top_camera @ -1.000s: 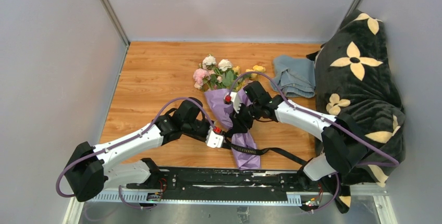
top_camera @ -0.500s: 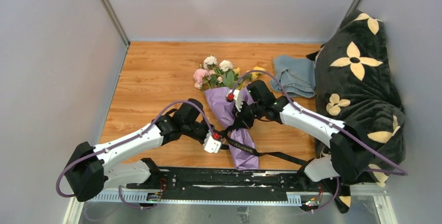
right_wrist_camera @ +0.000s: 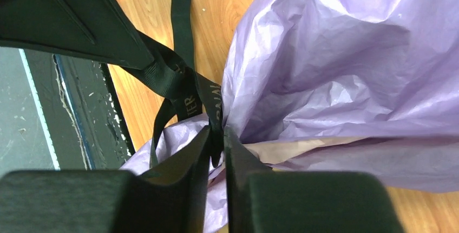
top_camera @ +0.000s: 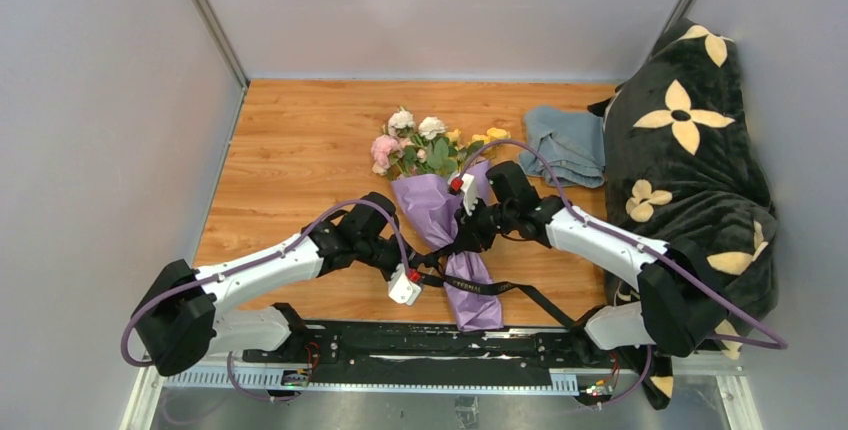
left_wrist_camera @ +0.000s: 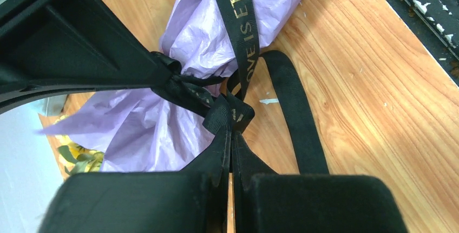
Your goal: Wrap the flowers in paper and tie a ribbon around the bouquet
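With left fingers (left_wrist_camera: 221, 150) pinched tight on one strand of ribbon (left_wrist_camera: 238, 27) and right fingers (right_wrist_camera: 202, 147) nearly closed on the other, draw both outward evenly, low over the desk (top_camera: 290, 160), cinching tight around the waist of the bouquet (top_camera: 440, 215) lying mid-desk, without tearing the paper (right_wrist_camera: 325, 54).

The paper (top_camera: 440, 212) is lavender on its outer face, and a paler pinkish face shows at a fold in the right wrist view. The ribbon (top_camera: 470, 285) is black with gold lettering. The flowers (top_camera: 420, 140) are pink, white and yellow, with green leaves. The counter (top_camera: 300, 150) is orange-brown wood grain. The cloth (top_camera: 565, 142) is grey-blue. The blanket (top_camera: 690, 170) is black with cream flower shapes. The arms (top_camera: 265, 268) are white and black.
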